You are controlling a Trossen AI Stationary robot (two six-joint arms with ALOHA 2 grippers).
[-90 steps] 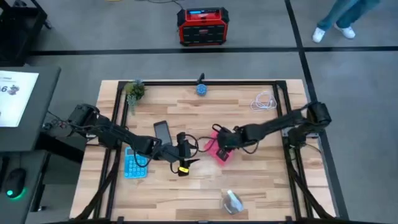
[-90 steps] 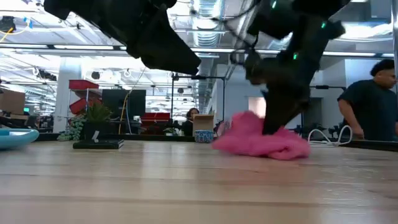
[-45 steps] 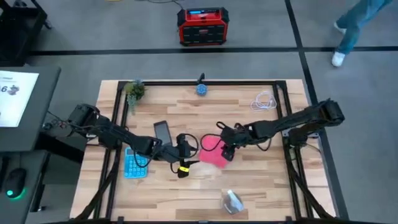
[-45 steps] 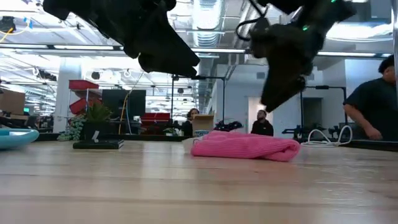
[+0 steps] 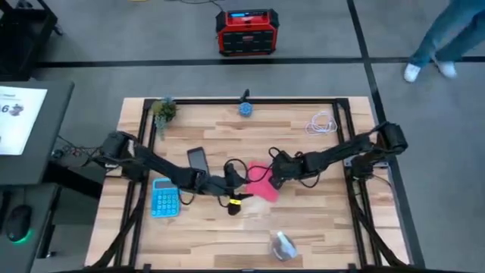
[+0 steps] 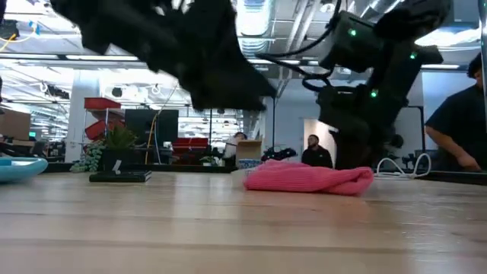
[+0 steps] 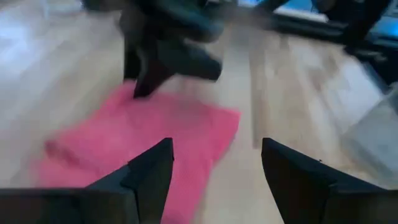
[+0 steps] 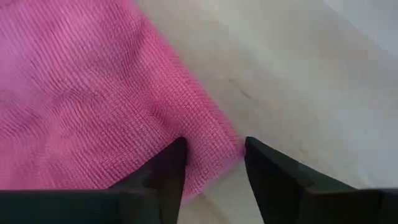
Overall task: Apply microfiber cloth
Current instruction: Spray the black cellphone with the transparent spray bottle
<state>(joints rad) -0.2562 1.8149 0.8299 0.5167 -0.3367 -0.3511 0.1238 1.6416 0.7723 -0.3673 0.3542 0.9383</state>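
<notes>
Two sets of jaws sit at the microfiber cloth, both open and holding nothing. Right gripper is low at the cloth's edge, jaws narrowly apart w/ a corner of the pink weave between the tips (not clamped, as far as the wrist view shows). Left gripper hangs just short of the cloth's other side, jaws wide, pointing at it.

Cloth lies mid-surface in a loose, partly folded heap, just right of the black phone and well apart from the light-blue calculator. Low view shows it slumped flat w/ a rolled fold on one side.

Handling, judging by looks: v. light, soft, floppy, no stiffness, so it'll drape and bunch when lifted, and drag rather than slide clean. Ribbed weave should give the tips decent bite. Best hold is prob. a pinch at a corner or free edge, pressing down to the wood first so a single layer gets caught.

Left arm reaches in from the left edge, stretched long and low across the surface; right arm comes in from the right edge, likewise extended, wrist pitched down onto the cloth.
</notes>
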